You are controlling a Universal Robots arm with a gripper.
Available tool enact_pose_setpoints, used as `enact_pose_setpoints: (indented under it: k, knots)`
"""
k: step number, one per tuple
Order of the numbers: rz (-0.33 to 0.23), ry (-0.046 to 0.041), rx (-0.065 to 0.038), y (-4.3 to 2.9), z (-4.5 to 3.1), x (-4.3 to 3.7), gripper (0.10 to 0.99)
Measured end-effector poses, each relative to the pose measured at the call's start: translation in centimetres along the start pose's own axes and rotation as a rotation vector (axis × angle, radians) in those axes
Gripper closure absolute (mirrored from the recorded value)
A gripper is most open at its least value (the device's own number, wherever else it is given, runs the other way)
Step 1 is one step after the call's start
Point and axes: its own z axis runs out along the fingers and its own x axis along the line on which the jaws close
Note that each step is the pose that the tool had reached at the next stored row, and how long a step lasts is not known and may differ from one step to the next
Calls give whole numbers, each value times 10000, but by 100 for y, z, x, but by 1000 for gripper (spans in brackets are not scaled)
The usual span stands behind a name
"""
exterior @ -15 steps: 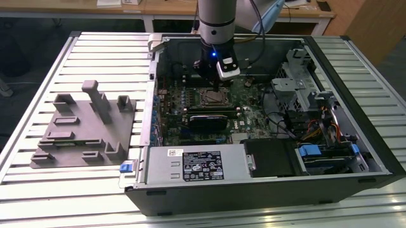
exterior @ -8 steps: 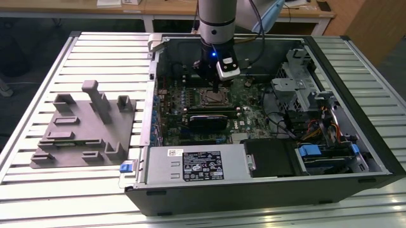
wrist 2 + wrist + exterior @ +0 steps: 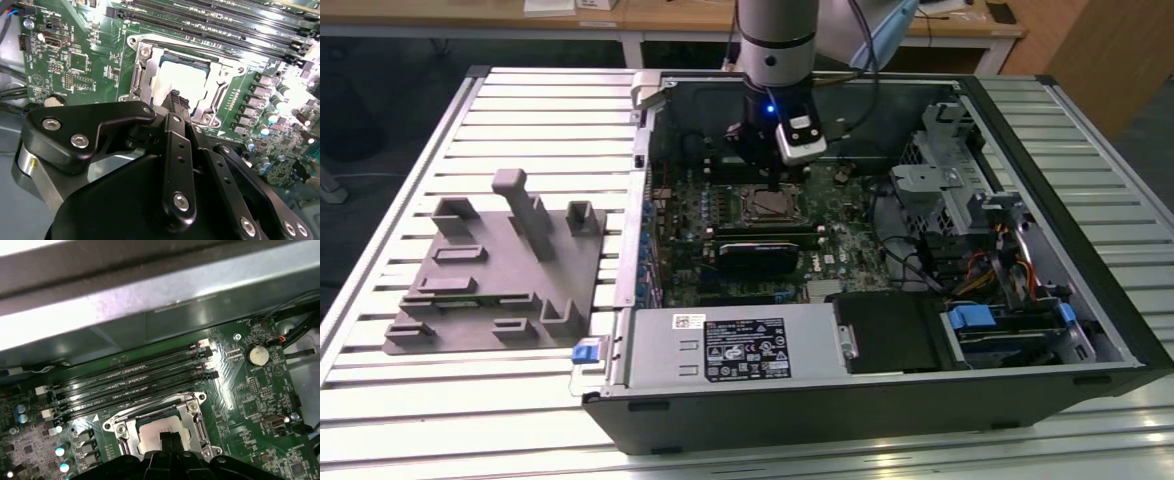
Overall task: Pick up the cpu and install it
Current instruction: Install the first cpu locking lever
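The cpu [image 3: 186,79] [image 3: 148,436], a flat square chip with a pale silver top, lies inside the metal-framed socket [image 3: 141,67] [image 3: 198,426] on the green motherboard. My gripper [image 3: 175,96] [image 3: 170,436] hangs directly over it, its two thin black fingers pressed together with the tips at or just above the chip's top; I cannot tell whether they touch. In the exterior view the gripper [image 3: 779,184] stands upright over the socket [image 3: 770,205] inside the open computer case.
A grey plastic fixture [image 3: 494,270] lies on the slatted table at the exterior view's left. Memory slots [image 3: 130,380] run beside the socket. A black module [image 3: 754,255], the power supply [image 3: 734,345] and drive cage [image 3: 961,185] crowd the case.
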Motion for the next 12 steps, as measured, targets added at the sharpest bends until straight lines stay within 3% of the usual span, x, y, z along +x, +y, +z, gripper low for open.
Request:
enact_pose_setpoints:
  k: [3,8,12]
  knots:
    - [0,0,1,3,-56,-4,980]
    - [-1,0,0,2,-58,-5,980]
    - [-1,0,3,-57,-60,-24,980]
